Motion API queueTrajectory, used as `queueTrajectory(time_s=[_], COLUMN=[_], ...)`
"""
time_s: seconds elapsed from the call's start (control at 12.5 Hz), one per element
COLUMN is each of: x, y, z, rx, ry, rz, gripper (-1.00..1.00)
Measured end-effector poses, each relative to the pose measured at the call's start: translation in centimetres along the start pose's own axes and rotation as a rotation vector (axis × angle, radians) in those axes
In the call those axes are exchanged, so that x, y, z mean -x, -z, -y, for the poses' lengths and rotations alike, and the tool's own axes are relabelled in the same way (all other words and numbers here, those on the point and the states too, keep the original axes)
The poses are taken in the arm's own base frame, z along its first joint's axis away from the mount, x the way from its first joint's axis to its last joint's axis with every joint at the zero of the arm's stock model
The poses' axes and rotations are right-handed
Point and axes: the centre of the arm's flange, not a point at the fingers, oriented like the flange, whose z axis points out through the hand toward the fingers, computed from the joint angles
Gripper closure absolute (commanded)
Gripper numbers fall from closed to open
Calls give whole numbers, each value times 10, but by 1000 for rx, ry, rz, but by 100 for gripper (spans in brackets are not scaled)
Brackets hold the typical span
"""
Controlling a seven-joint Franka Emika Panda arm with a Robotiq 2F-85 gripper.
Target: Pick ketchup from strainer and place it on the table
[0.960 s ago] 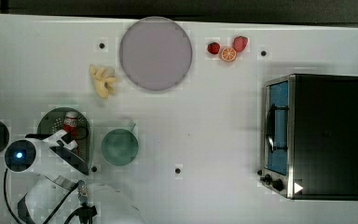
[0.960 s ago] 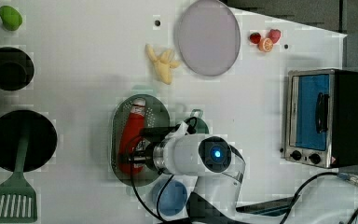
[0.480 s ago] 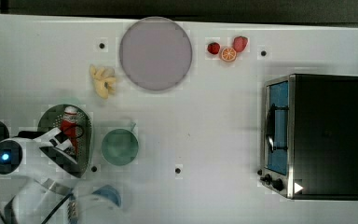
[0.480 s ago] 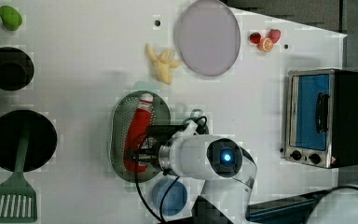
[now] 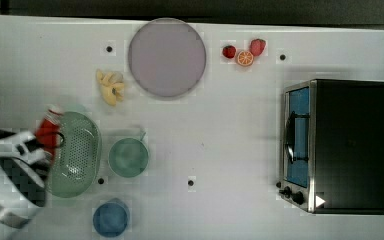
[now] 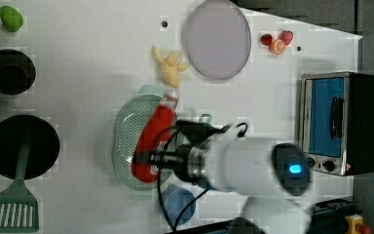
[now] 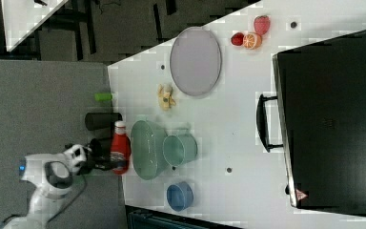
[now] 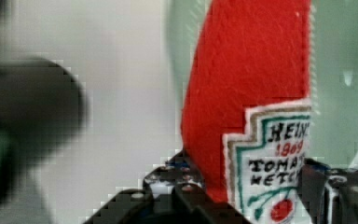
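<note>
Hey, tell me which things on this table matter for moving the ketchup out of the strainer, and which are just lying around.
Job: ketchup, strainer, table, gripper.
Lying about: plate, bananas, strawberries, toaster oven, green cup, blue cup.

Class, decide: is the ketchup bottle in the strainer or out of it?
Out: the gripper holds the ketchup bottle above the strainer, which looks empty.

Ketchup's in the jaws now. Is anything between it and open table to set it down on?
Yes, the strainer. The gripper holds the ketchup above the strainer, with bare table nearby.
</note>
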Motion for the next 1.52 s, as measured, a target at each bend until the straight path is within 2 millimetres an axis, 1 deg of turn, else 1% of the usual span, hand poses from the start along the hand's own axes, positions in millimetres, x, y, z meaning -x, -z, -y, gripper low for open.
queueTrajectory(time_s=[0.08, 0.16, 0.24, 0.32, 0.4, 0.56, 0.64, 0.8, 0.96, 1.04, 1.12, 1.28, 1.44, 1.52], x=[-9, -18, -27, -40, -53, -85, -104, -149, -194, -213, -228, -249, -256, -257], y=[32, 59, 80, 98, 112, 132, 135, 142, 148, 150, 151, 152, 146, 138], z=[11, 18, 17, 12, 3, -24, -45, -98, -163, -198, -229, -284, -328, -345], rx=[-21, -38, -33, -19, -4, 10, 39, 61, 89, 98, 108, 129, 154, 164], ry=[-5, -12, -29, -53, -80, -132, -162, -246, -316, -345, -359, -356, -354, -352], rz=[-28, -54, -65, -69, -68, -60, -54, -66, -95, -97, -92, -90, -68, -51], gripper=[-18, -18, -18, -18, -18, -18, -18, -18, -18, -18, -18, -18, -18, -18])
